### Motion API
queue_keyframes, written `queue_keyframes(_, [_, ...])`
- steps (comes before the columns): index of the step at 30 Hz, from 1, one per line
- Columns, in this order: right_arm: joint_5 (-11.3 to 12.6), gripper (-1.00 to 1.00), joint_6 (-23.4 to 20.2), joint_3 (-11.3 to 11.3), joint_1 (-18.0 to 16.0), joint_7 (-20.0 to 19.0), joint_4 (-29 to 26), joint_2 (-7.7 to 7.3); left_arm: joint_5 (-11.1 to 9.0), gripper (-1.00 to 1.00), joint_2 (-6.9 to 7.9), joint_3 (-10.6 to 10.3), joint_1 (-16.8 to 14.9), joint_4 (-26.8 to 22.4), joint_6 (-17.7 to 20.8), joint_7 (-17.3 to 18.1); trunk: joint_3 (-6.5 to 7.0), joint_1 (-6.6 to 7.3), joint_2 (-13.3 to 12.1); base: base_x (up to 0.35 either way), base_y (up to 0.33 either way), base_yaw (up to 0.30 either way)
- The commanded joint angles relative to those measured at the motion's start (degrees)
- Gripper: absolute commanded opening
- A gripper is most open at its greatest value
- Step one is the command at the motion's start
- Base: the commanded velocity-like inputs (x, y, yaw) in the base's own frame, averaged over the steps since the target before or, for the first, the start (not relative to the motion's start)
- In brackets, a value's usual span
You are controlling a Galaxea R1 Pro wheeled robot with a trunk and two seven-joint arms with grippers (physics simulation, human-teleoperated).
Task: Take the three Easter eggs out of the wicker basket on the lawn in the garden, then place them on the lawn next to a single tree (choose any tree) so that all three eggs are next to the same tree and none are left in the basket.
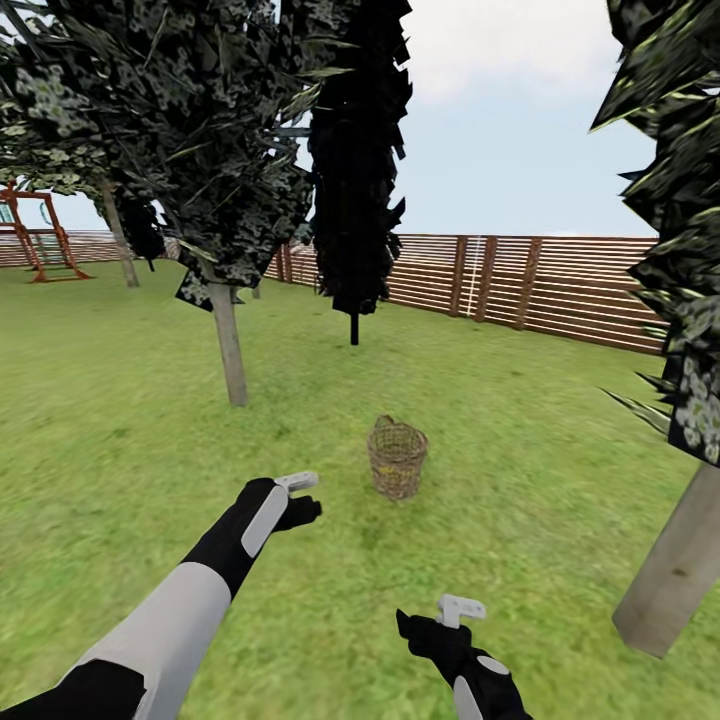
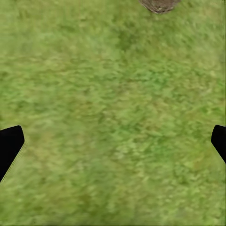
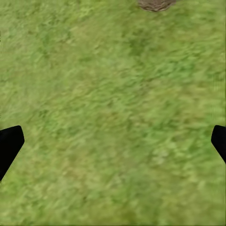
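L hand (image 1: 300, 497) sits at the end of a white-and-black arm, held out over the grass; its wrist cam has the black fingertips (image 2: 9, 148) at opposite edges of the picture, so it's spread wide w/ nothing held. R hand (image 1: 440, 620), black w/ a white bracket on top, hovers lower in the head view, at about 5 o'clock from the L one; its fingertips (image 3: 9, 146) are just as far apart, also empty

Wicker basket (image 1: 397, 457) stands upright on the lawn (image 1: 120, 430) at roughly 2 o'clock from the L hand and 12 o'clock from the R, apart from both. Round, open weave of tan-brown twigs, small loop at the rim. Can't tell what's inside from this angle. Each wrist cam catches only a sliver of its base (image 2: 159, 4) (image 3: 155, 4)

Lawn is flat, mottled green w/ yellowish patches. Pale-trunked tree (image 1: 229, 345) w/ dark blocky foliage is at 10 o'clock from the basket; a second pale trunk (image 1: 675, 570) leans at 4 o'clock. Thin dark-trunked tree (image 1: 354, 240) at 12 o'clock, in front of a brown horizontal-slat fence (image 1: 560, 285). Red-brown swing frame (image 1: 35, 235) far off at 10 o'clock. No writing visible anywhere
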State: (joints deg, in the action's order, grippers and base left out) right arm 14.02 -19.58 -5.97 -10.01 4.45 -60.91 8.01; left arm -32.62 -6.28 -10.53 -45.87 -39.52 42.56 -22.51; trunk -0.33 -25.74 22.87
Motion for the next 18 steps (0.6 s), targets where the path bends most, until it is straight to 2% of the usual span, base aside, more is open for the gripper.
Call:
queue_keyframes(1, [0.6,1.00,-0.2,-0.1,0.0,0.5,-0.1,-0.01,-0.6,1.00,0.04,-0.2,0.0,-0.1,0.1,-0.5,-0.03,-0.04,0.0,0.150,0.261,-0.010])
queue_keyframes(11, [0.6,1.00,-0.2,-0.2,0.0,0.5,-0.1,-0.01,-0.6,1.00,0.04,-0.2,0.0,0.0,0.1,-0.4,-0.03,-0.04,0.0,0.149,0.261,-0.009])
queue_keyframes(18, [0.7,1.00,-0.2,-0.1,0.0,0.5,0.0,-0.01,-0.6,1.00,0.04,-0.2,0.0,0.1,0.2,-0.3,0.07,-0.04,0.0,0.149,0.261,-0.169])
